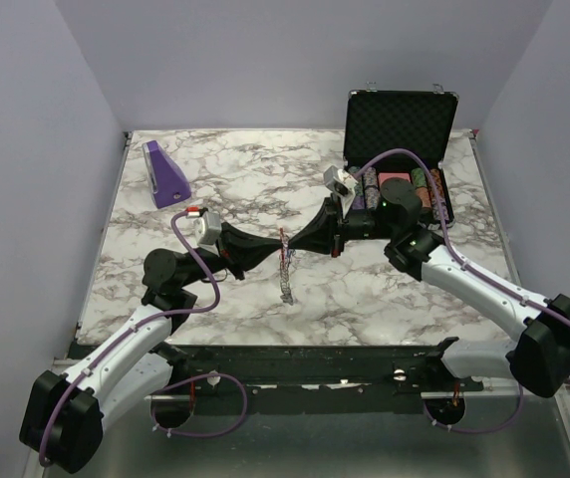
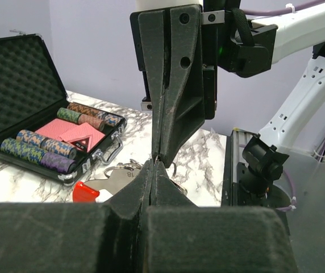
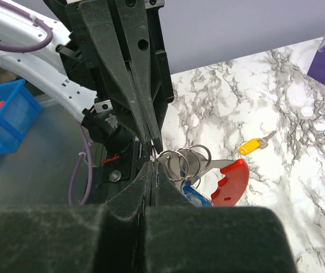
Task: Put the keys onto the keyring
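Evidently the left gripper is pinched tight on the keyring, holding it above the table so the rings, red clip and blue key hang free. Opposite, the right gripper, jaws together, seems to nip the same wire, probably to steady it. A yellow key lies loose on the table.

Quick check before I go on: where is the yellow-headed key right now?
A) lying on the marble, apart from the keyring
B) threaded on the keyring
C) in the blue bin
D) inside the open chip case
A: in the right wrist view the yellow key lies on the marble table beyond the red clip, with a gap between it and the rings of the keyring.
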### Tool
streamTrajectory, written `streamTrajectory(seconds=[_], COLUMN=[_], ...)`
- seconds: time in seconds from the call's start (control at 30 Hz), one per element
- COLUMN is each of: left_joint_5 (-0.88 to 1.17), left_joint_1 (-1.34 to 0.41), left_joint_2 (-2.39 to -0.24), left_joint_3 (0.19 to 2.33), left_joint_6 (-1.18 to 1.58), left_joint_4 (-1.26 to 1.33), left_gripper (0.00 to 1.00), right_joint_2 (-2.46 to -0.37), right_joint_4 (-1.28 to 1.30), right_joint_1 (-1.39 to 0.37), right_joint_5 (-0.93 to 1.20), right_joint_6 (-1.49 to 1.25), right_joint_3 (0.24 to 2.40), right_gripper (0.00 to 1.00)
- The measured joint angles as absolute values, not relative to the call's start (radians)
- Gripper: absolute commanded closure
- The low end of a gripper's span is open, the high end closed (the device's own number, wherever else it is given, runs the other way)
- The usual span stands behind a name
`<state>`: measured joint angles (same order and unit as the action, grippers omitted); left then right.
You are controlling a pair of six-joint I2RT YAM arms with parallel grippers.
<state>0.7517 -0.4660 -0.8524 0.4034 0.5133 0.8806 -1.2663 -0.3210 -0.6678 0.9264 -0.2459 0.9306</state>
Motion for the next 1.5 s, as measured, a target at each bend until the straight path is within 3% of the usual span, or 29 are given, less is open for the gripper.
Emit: streamTrajectory(seconds=[0.23, 0.43, 0.6, 0.87, 1.13, 1.5], left_joint_5=[0.756, 0.767, 0.772, 0.780, 0.797, 0.783], left_joint_1=[-0.466, -0.466, -0.466, -0.466, -0.477, -0.607], left_joint_2=[-0.820, -0.725, -0.720, -0.795, -0.905, -1.036], left_joint_3=[0.426, 0.526, 0.642, 0.685, 0.654, 0.654], left_joint_6=[0.487, 0.358, 0.203, 0.146, 0.277, 0.255], left_joint_4=[0.765, 0.461, 0.205, 0.093, 0.257, 0.370], left_gripper=[0.40, 0.19, 0.20, 0.38, 0.42, 0.42], right_joint_2=[-1.287, -1.310, -1.428, -1.597, -1.623, -1.631], right_joint_4=[-0.192, 0.129, 0.537, 0.996, 1.180, 1.230], right_joint_1=[-0.668, -0.668, -0.668, -0.668, -0.681, -0.686], right_joint_5=[0.941, 0.943, 0.919, 0.815, 0.738, 0.721], right_joint_6=[-0.118, 0.176, 0.477, 0.788, 0.906, 0.929], right_joint_3=[1.011, 1.183, 1.450, 1.716, 1.766, 1.785], right_gripper=[1.00, 1.00, 1.00, 1.00, 1.00, 1.00])
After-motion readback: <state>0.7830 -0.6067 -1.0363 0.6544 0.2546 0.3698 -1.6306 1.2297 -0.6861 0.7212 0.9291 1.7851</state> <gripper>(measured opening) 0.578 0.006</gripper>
